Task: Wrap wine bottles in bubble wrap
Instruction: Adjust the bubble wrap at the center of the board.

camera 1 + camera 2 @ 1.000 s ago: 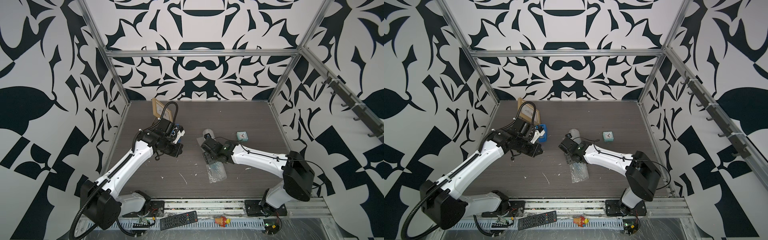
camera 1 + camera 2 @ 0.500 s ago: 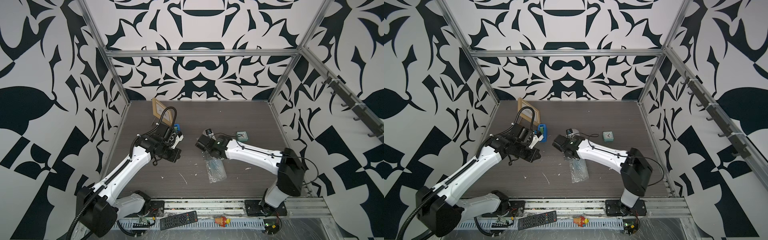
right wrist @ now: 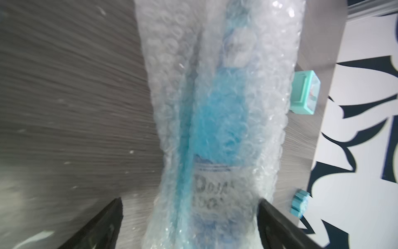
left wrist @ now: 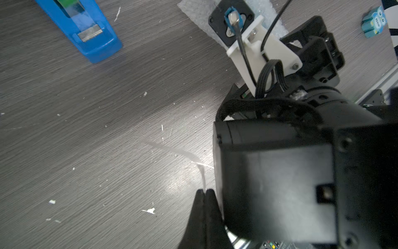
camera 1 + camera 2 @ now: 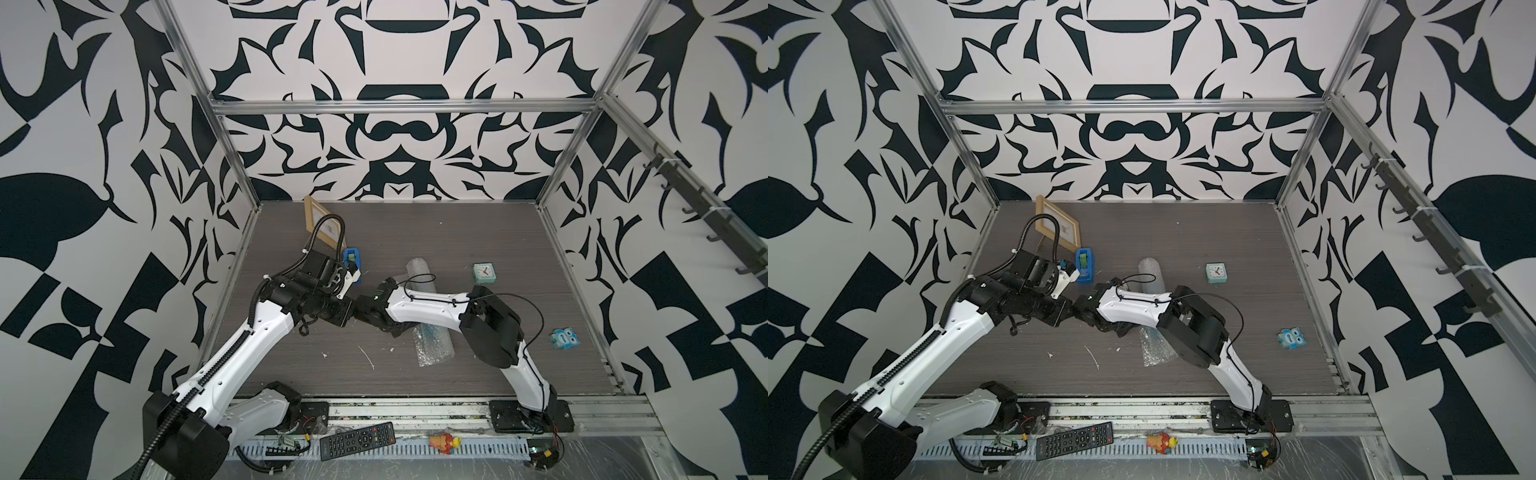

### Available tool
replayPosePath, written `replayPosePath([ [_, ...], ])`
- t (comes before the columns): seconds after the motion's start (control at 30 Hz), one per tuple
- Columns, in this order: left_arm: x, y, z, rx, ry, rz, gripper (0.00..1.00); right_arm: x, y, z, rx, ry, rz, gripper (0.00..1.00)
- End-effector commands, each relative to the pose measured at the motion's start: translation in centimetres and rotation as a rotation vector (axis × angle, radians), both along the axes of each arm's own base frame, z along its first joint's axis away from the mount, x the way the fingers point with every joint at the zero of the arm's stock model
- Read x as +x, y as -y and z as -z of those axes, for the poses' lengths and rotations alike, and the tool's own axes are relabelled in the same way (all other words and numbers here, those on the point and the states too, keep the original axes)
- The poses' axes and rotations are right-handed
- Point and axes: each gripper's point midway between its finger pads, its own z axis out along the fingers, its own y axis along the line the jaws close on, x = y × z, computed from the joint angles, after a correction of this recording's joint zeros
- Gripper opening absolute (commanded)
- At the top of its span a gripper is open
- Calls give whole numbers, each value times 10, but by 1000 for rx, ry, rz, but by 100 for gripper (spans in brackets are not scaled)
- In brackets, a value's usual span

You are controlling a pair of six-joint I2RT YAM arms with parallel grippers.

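Roughly mid-table (image 5: 415,232): bottle (image 3: 215,120) of blue liquid lies on its side, rolled inside the bubble wrap (image 3: 168,86). Right claw (image 3: 189,201) is spread wide and straddles the roll at the label end, one finger close against the wrap, the other apart from it, nothing gripped. Left claw (image 4: 203,194) is pressed shut over bare table, with a thin pale strip at its tips; whether it is pinched is unclear. The right wrist view shows the label through the bubbles. In both top views the right arm crosses the roll. Tape dispenser (image 5: 352,259) sits beside the left wrist, clock (image 5: 483,273) past the roll.
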Motion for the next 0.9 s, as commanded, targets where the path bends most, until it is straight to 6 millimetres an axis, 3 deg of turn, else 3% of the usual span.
replayPosePath([
  [0.0,-11,-1,-2,-5,-4,40,0,3,9,-12,-37,50,37,98],
  [0.37,-13,-6,-4,-8,3,34,0,-1,21,4,-87,50,54,99],
  [0.7,-15,-7,-6,-16,13,32,0,-6,40,20,-39,20,91,93],
  [0.77,-15,-7,-6,-15,16,31,0,-8,42,23,4,1,103,89],
  [0.87,-15,-7,-6,-14,15,29,0,-8,43,24,39,-11,101,73],
])
